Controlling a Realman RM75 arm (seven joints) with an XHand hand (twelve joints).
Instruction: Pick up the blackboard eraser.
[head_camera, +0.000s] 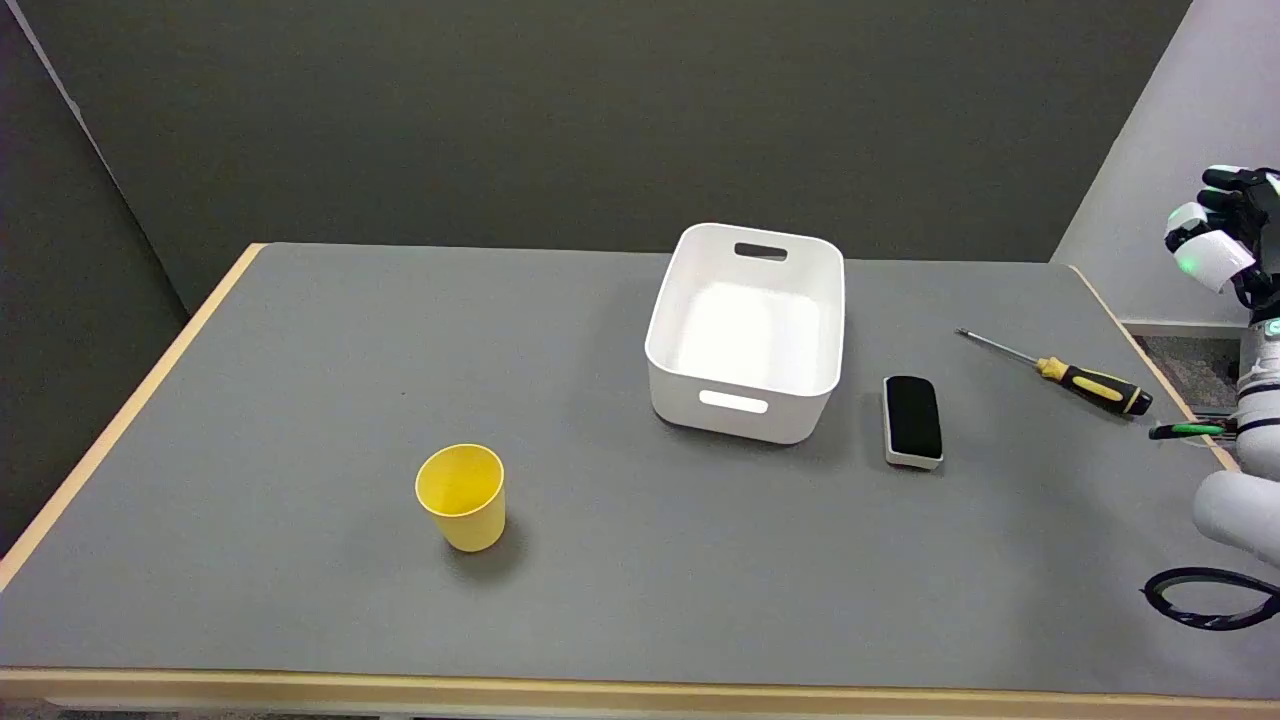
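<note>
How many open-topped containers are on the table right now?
2. The white bin sits at the table's middle, just left of the blackboard eraser; the yellow cup stands upright nearer the front left. None seem hidden.

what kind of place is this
Probably a robot test or lab bench, not a home: a bare grey table with a wood edge against plain dark partition walls, a few unrelated props like the white plastic bin, and a raised robot hand.

I'm seeing the bin (746, 332) sitting mid tabletop (300, 400), eraser (912, 421) lying just right of it, screwdriver (1062, 373) lying further right near the edge, cup (461, 496) standing well left, nearer me.
</note>
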